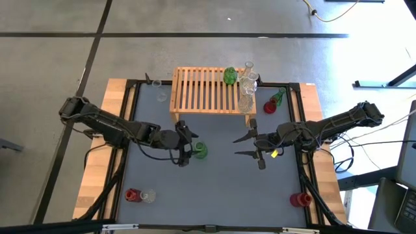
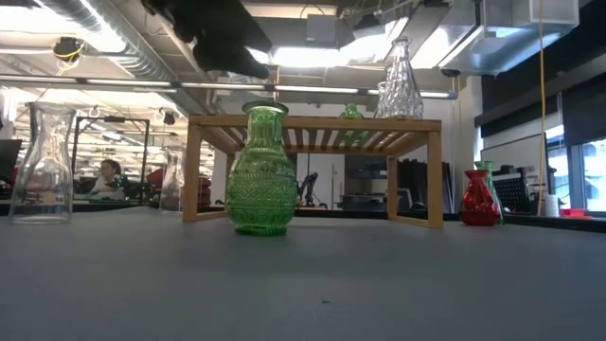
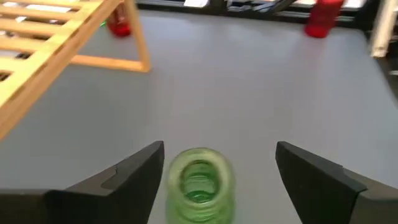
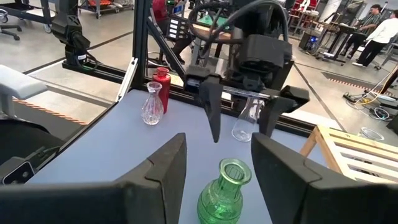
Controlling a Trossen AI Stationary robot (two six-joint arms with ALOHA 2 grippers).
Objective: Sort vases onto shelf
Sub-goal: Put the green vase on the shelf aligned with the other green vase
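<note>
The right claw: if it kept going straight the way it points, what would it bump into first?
Probably the green vase. It stands right between the right claw fingers' line of sight, with the left claw open above it. How far away it is, I can't tell.

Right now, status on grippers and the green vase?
Left gripper open, straddling green vase, not gripping. Right gripper open, empty, waiting mid-table. Vase upright in front of shelf; nothing between them.

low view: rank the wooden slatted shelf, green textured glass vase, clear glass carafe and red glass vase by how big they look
1. Light-wood slatted shelf
2. Green textured glass vase, nearest the camera, so unsure
3. Clear glass carafe
4. Red glass vase
</note>
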